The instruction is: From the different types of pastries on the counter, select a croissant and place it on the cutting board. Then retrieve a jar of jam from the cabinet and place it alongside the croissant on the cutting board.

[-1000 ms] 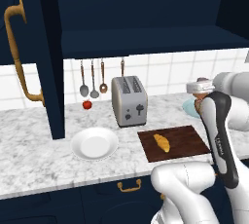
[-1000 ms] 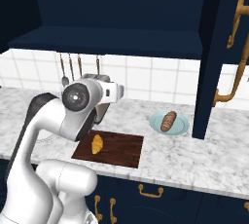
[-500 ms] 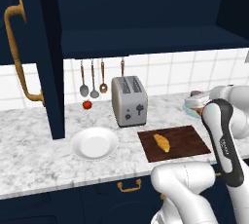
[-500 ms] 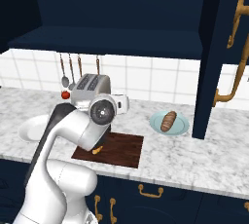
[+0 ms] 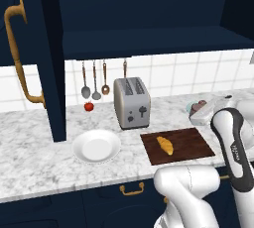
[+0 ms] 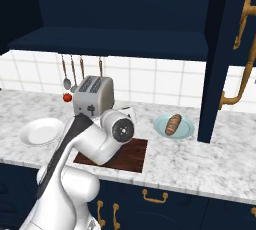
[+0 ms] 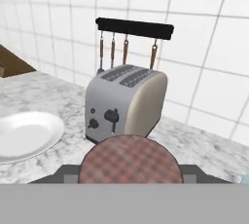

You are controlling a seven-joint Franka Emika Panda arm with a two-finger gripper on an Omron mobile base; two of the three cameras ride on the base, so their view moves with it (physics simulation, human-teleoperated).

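Pincer (image 7: 130, 181) clasped around the jar of jam (image 7: 130, 160), whose checked lid sits between its tips. Ahead of the pincer stand the toaster (image 7: 125, 103) and the white plate (image 7: 26, 134). Just beside it on the counter (image 5: 34, 157), the croissant (image 5: 165, 144) lies on the cutting board (image 5: 191, 145).

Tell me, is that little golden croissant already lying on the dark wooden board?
Yes, the croissant lies on the cutting board, in front of the toaster in the left base view.
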